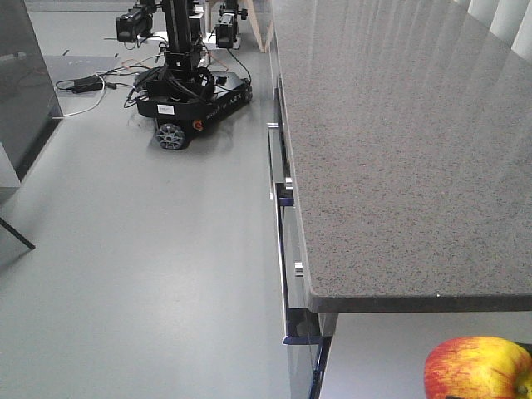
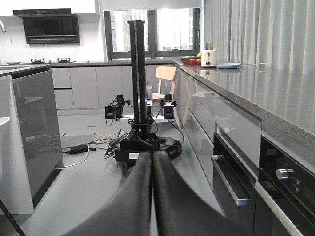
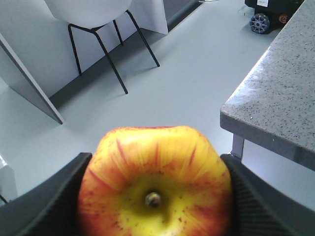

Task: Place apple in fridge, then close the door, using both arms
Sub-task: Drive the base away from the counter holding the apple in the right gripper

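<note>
Right pincer [image 3: 155, 206] clamps apple [image 3: 155, 162] both sides; left pincer [image 2: 151, 196] clenched, fingers pressed together.

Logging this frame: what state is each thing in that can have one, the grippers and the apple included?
apple: held in the air, clamped between the right gripper's fingers, stem end facing the wrist camera.
right gripper: shut on the apple.
left gripper: shut, nothing between its fingers.
</note>
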You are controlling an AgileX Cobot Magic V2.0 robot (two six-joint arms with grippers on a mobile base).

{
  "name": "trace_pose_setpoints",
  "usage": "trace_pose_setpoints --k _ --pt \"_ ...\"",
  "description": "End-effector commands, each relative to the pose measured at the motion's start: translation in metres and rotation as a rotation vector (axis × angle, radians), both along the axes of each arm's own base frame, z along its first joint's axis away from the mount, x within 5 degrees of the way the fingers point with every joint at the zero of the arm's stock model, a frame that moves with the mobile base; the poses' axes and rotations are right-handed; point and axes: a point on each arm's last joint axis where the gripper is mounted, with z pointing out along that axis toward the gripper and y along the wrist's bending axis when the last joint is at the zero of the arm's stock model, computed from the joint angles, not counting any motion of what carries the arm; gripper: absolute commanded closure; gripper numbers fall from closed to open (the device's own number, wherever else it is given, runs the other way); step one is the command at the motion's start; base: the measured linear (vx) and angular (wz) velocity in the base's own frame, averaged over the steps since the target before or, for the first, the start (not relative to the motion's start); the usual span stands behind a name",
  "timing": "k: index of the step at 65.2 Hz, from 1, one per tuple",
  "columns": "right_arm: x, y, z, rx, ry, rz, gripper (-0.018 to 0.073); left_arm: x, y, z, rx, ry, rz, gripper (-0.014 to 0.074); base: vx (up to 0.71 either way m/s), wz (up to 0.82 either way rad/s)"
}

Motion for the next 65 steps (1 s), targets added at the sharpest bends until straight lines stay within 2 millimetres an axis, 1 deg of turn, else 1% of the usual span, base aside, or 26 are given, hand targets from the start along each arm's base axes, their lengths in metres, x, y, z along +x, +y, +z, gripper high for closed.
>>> trace_pose_setpoints --k 1,11,23,65 --pt "0.0019 0.0007 0.0126 0.057 -0.052 -0.018 0.0223 -0.0006 -0.0002 -0.0022 -0.011 -0.060 -0.003 0.0602 0.00 0.00" --pt "0.0019 0.0007 0.0126 0.057 -0.052 -0.018 0.0223 -0.0006 -0.0002 -0.0022 -0.011 -0.060 -0.003 0.0602 0.00 0.00" --pt "0.0017 0.0030 0.0161 0.117 -0.051 -0.015 0.0223 -0.0006 -0.0002 -0.0022 -0.011 -0.060 -0.003 0.0602 0.00 0.00" --pt "0.0016 0.0031 0.0160 0.116 -0.050 -0.014 0.0223 -0.0006 -0.0002 -0.0022 -0.011 -0.060 -0.003 0.0602 0.00 0.00"
